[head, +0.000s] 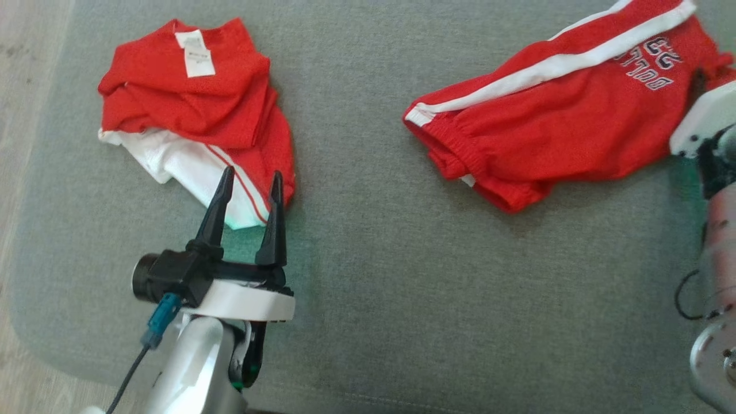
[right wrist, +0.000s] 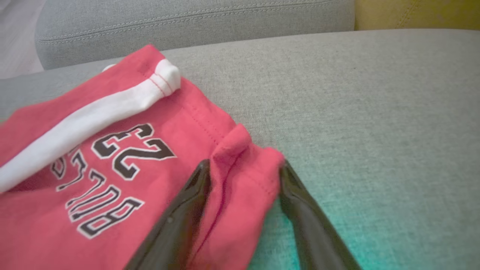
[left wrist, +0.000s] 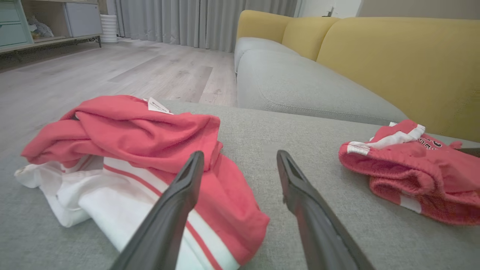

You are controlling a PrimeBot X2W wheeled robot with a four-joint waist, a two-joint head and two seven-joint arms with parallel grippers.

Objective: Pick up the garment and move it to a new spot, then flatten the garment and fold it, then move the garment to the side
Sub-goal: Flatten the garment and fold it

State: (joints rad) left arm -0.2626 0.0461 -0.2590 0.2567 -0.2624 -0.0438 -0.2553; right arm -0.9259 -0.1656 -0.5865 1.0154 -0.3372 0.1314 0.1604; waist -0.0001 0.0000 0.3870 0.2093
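Grey cushion (head: 374,316) under red shorts (head: 563,115); yellow sofa (left wrist: 393,63), seemingly wooden floor (left wrist: 112,71).

Grey upholstered cushion (head: 368,287); crumpled red-and-white garment (head: 195,109) at its left, red shorts (head: 546,126) right

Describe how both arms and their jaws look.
Left arm: silver forearm, white wrist plate, black camera block, teal plug on a dark cable, two long tapered black jaws. Right arm: pale forearm, white housing, thin black cable loop; glossy dark jaws.
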